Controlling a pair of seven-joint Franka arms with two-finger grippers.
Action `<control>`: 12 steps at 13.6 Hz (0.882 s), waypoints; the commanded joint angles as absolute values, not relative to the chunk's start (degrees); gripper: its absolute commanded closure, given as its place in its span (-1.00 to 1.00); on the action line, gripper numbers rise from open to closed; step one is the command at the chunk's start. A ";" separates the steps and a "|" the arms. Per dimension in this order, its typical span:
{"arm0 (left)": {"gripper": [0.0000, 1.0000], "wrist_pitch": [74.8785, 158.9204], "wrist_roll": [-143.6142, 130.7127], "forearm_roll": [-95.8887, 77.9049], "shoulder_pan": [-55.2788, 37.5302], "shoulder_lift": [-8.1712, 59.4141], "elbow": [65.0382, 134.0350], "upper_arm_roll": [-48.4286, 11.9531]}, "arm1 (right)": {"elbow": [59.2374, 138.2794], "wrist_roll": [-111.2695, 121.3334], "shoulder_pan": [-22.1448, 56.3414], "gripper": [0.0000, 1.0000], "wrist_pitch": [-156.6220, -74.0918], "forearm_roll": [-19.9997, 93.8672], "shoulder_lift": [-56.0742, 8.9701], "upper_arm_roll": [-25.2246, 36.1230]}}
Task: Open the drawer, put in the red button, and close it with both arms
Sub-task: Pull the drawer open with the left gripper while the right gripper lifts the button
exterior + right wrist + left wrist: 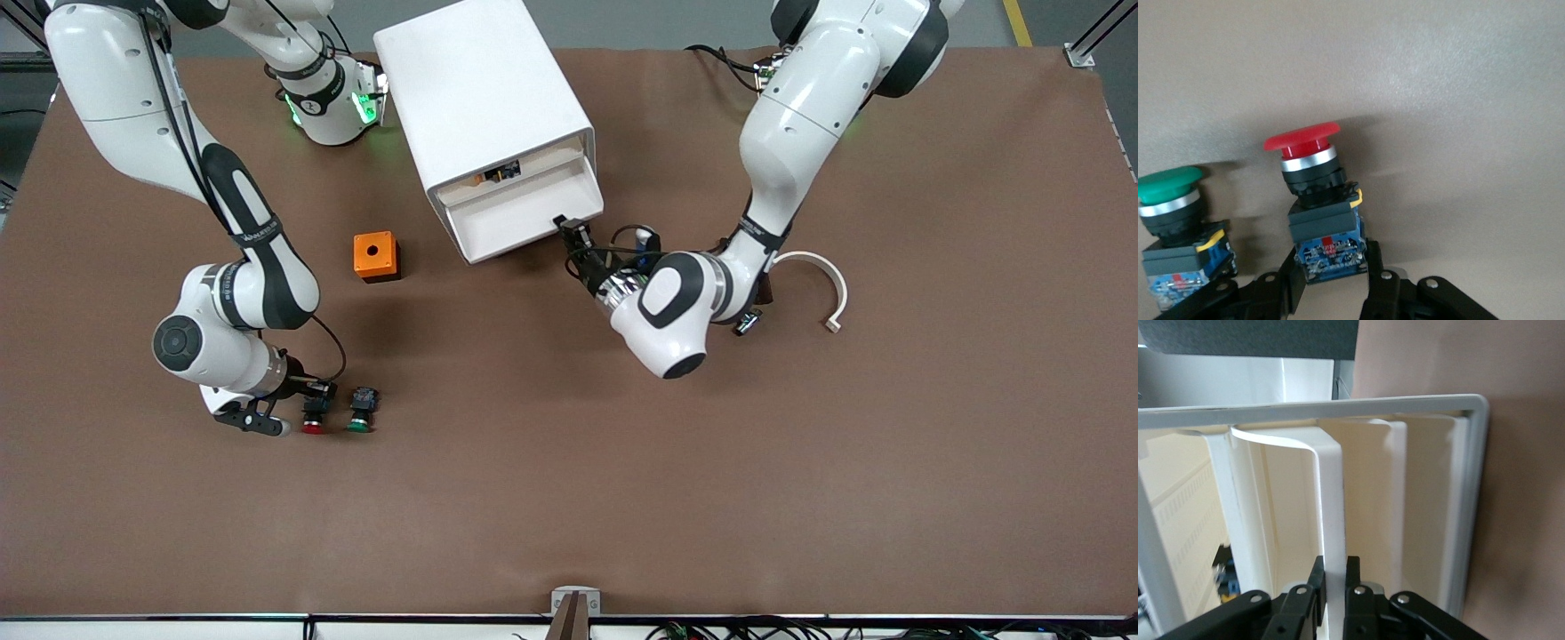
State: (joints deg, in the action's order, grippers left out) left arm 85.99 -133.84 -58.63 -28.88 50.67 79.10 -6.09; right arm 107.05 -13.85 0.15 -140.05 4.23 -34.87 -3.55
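Observation:
The drawer, second from the top of the white cabinet, stands pulled out and holds nothing that I can see. My left gripper is at the drawer's front, at the corner toward the left arm's end. In the left wrist view it is shut on a white upright strip of the drawer front. The red button lies on the table near the right arm's end. My right gripper is down at it. In the right wrist view its fingers are shut on the bluish terminal end of the red button.
The green button lies right beside the red one, also in the right wrist view. An orange box with a hole sits between the buttons and the cabinet. A white curved strip lies by the left arm.

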 commanded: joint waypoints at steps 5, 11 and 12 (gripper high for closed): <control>0.97 86.31 -131.84 -59.41 -27.78 51.15 76.55 -4.22 | 107.05 -15.11 0.61 0.99 -135.45 4.66 -30.07 -3.60; 0.96 86.66 -131.75 -59.50 -26.28 50.98 75.85 -3.78 | 105.21 -19.51 3.43 1.00 -126.41 3.87 -24.88 -3.43; 0.95 87.01 -131.75 -59.50 -25.93 50.98 75.76 -3.78 | 104.68 -20.21 3.43 1.00 -123.95 3.78 -24.18 -3.34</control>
